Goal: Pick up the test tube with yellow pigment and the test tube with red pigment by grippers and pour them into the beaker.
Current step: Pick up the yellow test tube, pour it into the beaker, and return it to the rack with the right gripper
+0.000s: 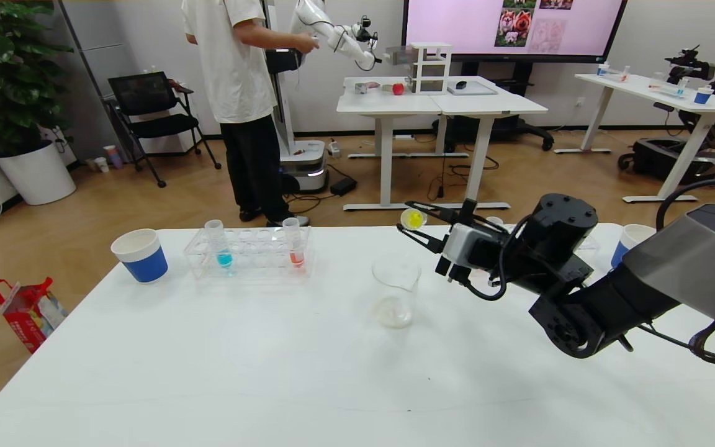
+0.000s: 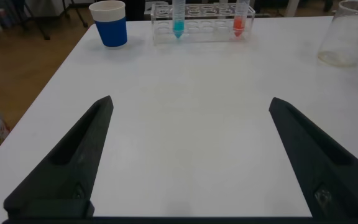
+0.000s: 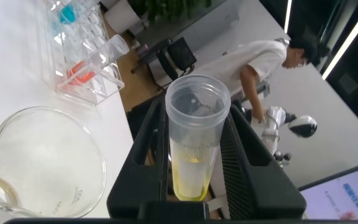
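My right gripper (image 1: 403,216) is shut on the test tube with yellow pigment (image 1: 413,218), which lies nearly level, mouth toward the head camera, above and just right of the beaker (image 1: 396,292). The right wrist view shows the tube (image 3: 194,143) clamped between the black fingers (image 3: 148,143), yellow liquid pooled low inside, with the beaker (image 3: 36,162) beside it. The test tube with red pigment (image 1: 295,248) stands in the clear rack (image 1: 249,251). My left gripper (image 2: 190,102) is open over bare table, well short of the rack (image 2: 197,28) and outside the head view.
A blue-liquid tube (image 1: 221,245) stands at the rack's left end. Blue-and-white paper cups sit at the table's far left (image 1: 140,254) and far right (image 1: 627,242). A person (image 1: 239,93) and another robot stand beyond the table's far edge.
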Controlling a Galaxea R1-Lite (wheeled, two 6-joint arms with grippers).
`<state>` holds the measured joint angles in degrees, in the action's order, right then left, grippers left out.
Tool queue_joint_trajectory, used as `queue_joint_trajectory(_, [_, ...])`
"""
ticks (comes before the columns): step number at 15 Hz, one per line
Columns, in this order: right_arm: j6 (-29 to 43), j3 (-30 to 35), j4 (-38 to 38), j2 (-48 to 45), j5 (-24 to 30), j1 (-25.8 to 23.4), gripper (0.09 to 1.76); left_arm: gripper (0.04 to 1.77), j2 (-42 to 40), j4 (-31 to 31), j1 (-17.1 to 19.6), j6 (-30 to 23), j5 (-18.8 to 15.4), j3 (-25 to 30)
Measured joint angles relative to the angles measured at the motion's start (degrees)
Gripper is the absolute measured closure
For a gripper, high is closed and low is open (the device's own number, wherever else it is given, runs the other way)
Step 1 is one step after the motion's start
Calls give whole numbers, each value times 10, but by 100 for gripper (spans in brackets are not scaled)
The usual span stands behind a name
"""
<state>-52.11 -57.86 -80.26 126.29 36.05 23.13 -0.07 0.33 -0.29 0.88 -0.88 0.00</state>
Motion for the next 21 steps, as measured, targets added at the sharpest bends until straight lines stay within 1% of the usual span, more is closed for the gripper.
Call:
queue_joint_trajectory(2, [-63, -10, 20, 4, 39, -1, 133, 6, 0, 0, 0, 0, 0, 0])
queue_joint_trajectory(5, [-138, -25, 43, 8, 79, -7, 133, 6, 0, 0, 0, 0, 0, 0])
queue_joint_trajectory(7, [-175, -34, 54, 9, 95, -16, 133, 6, 0, 0, 0, 0, 0, 0])
queue_joint_trajectory(10, [-209, -39, 56, 9, 105, -26, 133, 6, 0, 0, 0, 0, 0, 0])
queue_joint_trajectory(21, [-327, -65, 62, 35, 113, -27, 133, 6, 0, 0, 0, 0, 0, 0])
